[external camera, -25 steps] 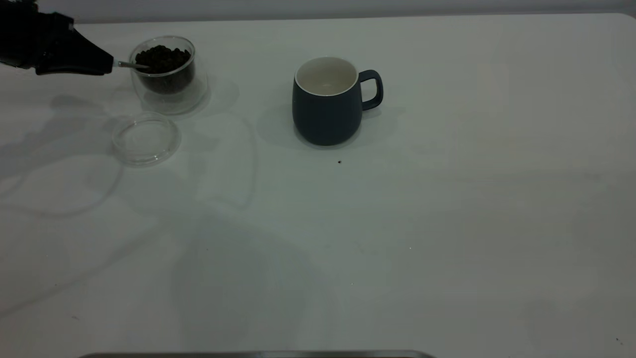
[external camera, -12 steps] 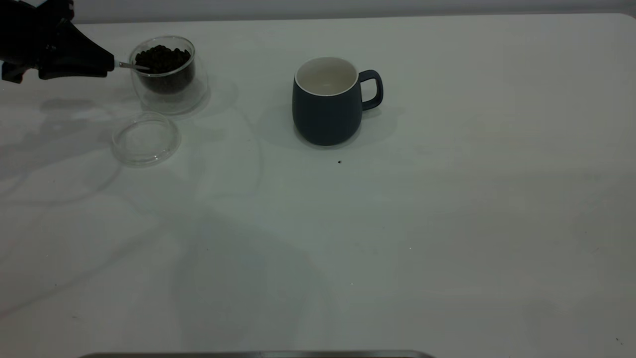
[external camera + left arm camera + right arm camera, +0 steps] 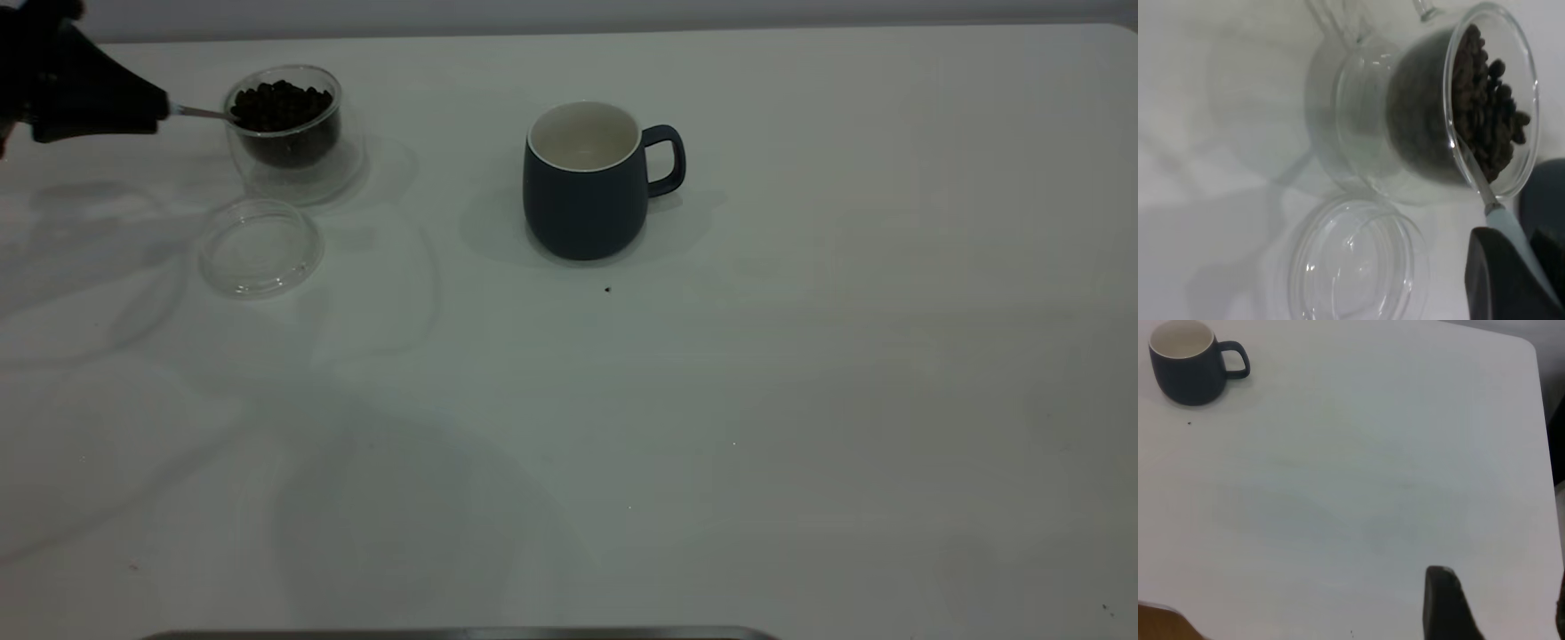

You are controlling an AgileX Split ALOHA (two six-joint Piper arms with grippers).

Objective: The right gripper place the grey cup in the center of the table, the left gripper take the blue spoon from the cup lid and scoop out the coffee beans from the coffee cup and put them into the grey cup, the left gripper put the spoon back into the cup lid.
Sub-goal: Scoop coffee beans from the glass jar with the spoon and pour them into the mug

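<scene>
At the far left, my left gripper (image 3: 163, 112) is shut on the blue spoon (image 3: 200, 112), whose steel bowl is dug into the coffee beans (image 3: 280, 102) in the clear coffee cup (image 3: 298, 173). The left wrist view shows the spoon's pale handle (image 3: 1510, 230) pinched between the black fingers (image 3: 1495, 277), with its neck running over the cup's rim into the beans (image 3: 1485, 127). The clear cup lid (image 3: 260, 246) lies bare in front of the cup. The grey cup (image 3: 587, 182) stands upright mid-table, its white inside bare. My right gripper (image 3: 1501, 613) hovers open, far from the grey cup (image 3: 1188, 363).
The white table (image 3: 711, 400) stretches wide to the right and front of the grey cup. A tiny dark speck (image 3: 607, 289) lies just in front of the grey cup. The right arm is outside the exterior view.
My left gripper has drawn back to the left with the spoon. The coffee cup has shifted slightly left with it. The grey cup and lid have not moved.
</scene>
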